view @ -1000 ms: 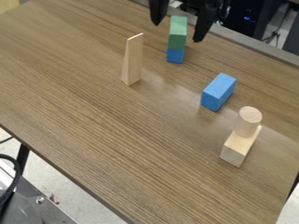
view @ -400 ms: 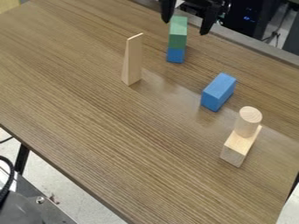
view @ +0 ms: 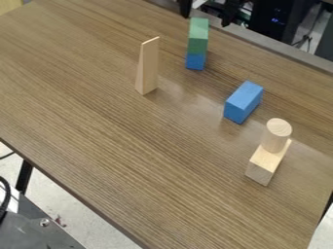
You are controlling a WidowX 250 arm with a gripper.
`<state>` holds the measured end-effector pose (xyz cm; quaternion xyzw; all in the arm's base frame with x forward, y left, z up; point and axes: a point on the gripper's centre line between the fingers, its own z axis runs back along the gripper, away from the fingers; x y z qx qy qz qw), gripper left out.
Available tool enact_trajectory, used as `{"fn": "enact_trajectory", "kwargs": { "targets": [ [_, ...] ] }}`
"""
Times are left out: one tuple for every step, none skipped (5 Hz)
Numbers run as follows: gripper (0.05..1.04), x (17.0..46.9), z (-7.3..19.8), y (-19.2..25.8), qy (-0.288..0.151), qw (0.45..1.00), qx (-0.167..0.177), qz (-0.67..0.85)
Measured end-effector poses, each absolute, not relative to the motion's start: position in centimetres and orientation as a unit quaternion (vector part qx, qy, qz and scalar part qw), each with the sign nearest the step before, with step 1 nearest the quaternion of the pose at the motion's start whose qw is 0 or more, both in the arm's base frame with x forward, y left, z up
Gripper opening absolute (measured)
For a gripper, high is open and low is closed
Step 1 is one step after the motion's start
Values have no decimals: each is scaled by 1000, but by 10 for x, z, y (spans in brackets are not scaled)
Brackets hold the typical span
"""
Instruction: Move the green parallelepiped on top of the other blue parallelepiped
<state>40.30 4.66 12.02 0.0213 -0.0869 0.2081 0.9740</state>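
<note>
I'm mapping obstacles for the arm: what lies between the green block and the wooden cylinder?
In the camera view, a blue block lies on the table between the green block and the wooden cylinder.

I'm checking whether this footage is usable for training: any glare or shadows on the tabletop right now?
Camera view: a soft, pale sheen on the wooden table, left of the lone blue block; a fainter one right of the cylinder; no hard-edged shadows stand out, so the lighting looks diffuse.
</note>
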Motion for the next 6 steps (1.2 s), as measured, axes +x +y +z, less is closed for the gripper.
{"fn": "enact_trajectory", "kwargs": {
  "targets": [
    [999, 412, 117, 56, -83, 969, 7, 233],
    [999, 419, 116, 62, -79, 965, 4, 249],
    [999, 424, 111, 65, -74, 964, 1, 257],
    [999, 428, 102, 68, -66, 962, 3, 264],
    [999, 429, 97, 69, -61, 962, 6, 267],
    [999, 428, 81, 72, -45, 961, 17, 271]
  ]
}}
